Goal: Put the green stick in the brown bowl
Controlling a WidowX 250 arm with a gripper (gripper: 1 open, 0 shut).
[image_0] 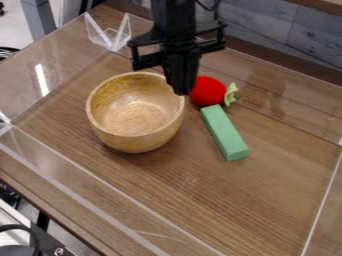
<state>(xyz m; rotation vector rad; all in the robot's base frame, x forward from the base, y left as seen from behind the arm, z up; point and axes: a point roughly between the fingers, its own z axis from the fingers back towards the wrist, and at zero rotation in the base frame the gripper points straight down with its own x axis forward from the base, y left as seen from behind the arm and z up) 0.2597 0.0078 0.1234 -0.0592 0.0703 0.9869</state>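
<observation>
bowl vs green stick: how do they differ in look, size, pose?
Shape: the brown bowl is round and hollow; the green stick is a flat, narrow block.
Look: the bowl is light brown with a wooden look, the stick plain bright green.
Size: the bowl is much larger than the stick.
Pose: the bowl sits upright, opening up; the stick lies flat, slanted in view.
Shared: both rest on the wooden table.
</observation>
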